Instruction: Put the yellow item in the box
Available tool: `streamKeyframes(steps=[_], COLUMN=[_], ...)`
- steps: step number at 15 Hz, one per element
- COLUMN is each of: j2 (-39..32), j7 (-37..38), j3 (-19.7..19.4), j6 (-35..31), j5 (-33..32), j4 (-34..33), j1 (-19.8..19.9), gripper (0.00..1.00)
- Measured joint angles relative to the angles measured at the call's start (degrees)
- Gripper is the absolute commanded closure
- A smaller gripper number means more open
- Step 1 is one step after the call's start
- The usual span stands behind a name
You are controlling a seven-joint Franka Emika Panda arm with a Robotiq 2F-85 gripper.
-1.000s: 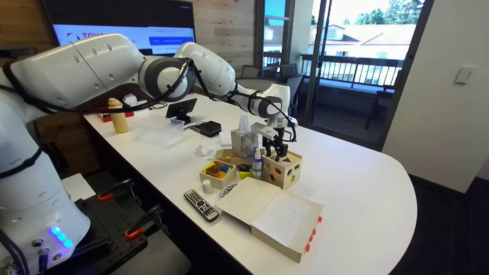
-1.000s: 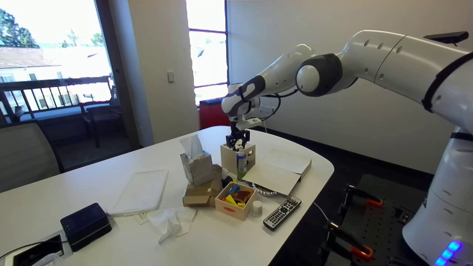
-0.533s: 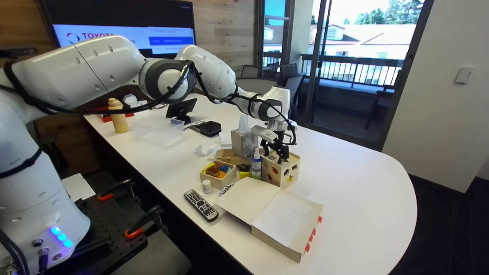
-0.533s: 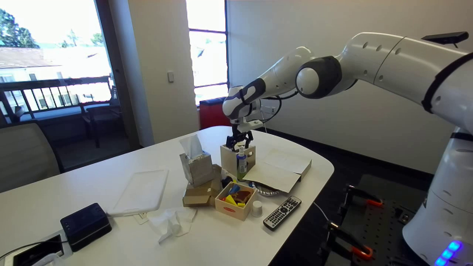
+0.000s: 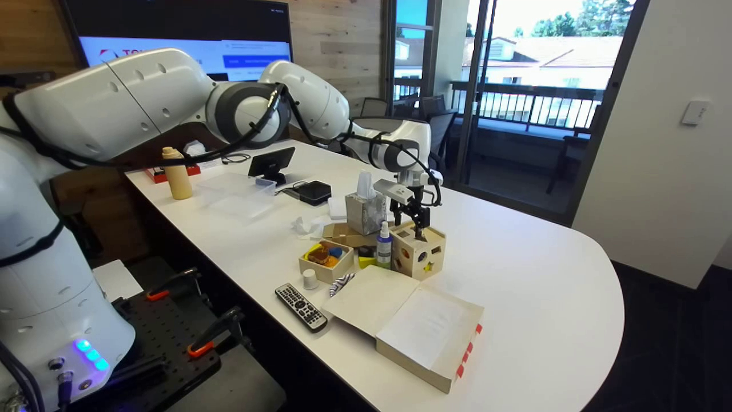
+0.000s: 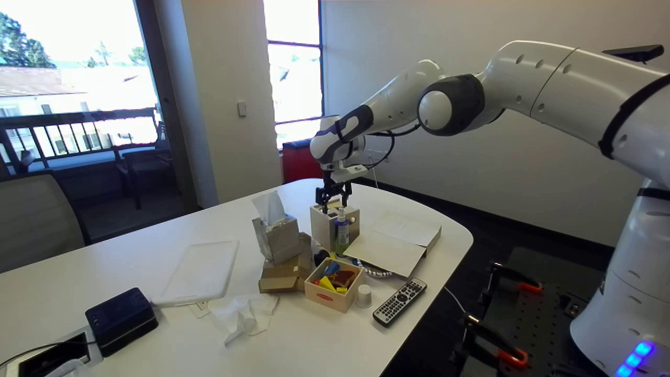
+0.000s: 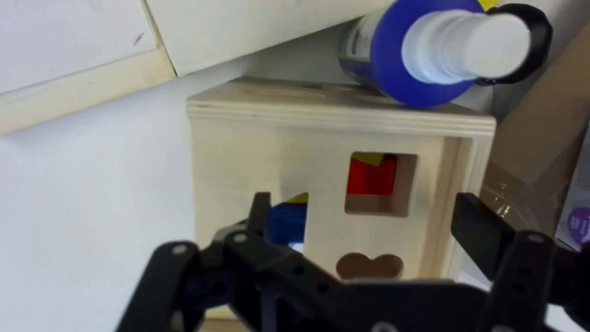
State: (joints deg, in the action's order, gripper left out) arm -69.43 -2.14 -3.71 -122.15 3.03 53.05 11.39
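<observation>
The box, a light-wood cube with shaped cut-outs, stands on the table under my gripper, and it fills the middle of the wrist view. My gripper is spread wide over the box's top, nothing between its fingers. Through the square hole in the wrist view, a bit of the yellow item shows inside the box, lying over a red piece. A yellow corner also shows above a blue piece through another hole, partly hidden by a finger; whether it is the same yellow item I cannot tell.
A blue spray bottle stands tight against the box. Close by are a tissue box, a small wooden tray of coloured pieces, some yellow, and an open flat white box. A remote and small white cup lie nearer the robot.
The fingers have spread apart; the gripper dipped slightly, then rose. The box has shifted a little to the left in both exterior views, and the tissue box slightly as well.
</observation>
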Motion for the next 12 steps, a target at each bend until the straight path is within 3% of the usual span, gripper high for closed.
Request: streamKeyframes(steps=[12], j2=[10.83], j7=[4.96], j3=[-0.43], j6=[-0.12], j5=[0.03], j4=[5.19], j1=[-3.47], gripper=[0.0])
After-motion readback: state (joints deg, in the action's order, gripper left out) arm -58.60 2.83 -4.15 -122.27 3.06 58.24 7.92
